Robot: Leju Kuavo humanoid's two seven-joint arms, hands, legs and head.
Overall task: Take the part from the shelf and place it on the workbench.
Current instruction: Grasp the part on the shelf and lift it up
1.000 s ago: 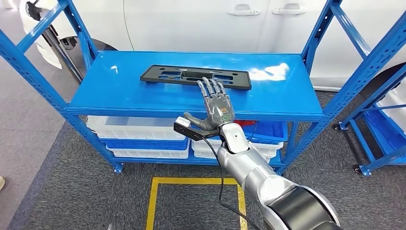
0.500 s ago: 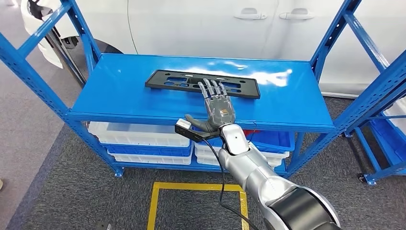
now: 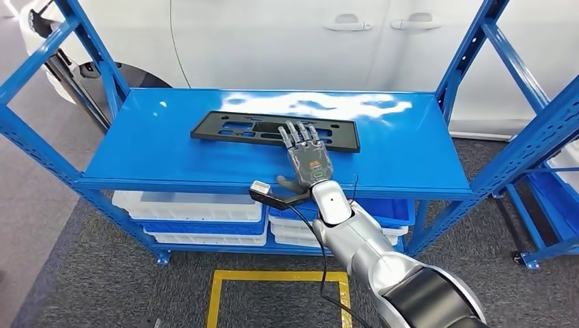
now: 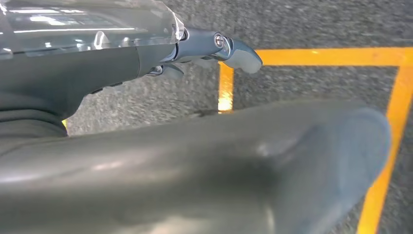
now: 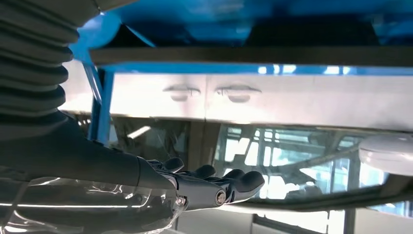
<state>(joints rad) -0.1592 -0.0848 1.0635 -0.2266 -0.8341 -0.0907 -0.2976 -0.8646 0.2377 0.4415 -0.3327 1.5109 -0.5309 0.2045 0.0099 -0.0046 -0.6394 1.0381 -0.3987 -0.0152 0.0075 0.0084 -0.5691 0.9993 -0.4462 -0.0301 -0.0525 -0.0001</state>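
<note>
Nearest the camera, yellow floor tape marks a square on coarse dark grey carpet, and the silver right arm rises from it with a black cable trailing along its side. The right hand lies flat, back up, with its dark fingers spread and holding nothing; the fingertips rest over the near edge of the part, while the thumb juts out past the shelf's front edge. The part is a long, flat, matte black plate with cut-out slots, lying lengthwise on the glossy blue metal shelf, nearer the back edge than the front. Compared with half a second ago the whole view has shifted (the camera moved), yet the fingers now reach a little farther across the part. Below the shelf top sit white and blue plastic bins. In the left wrist view the left hand hangs over the carpet, and I cannot tell whether its fingers are apart or together. Behind the rack stands a white car with two door handles.
</note>
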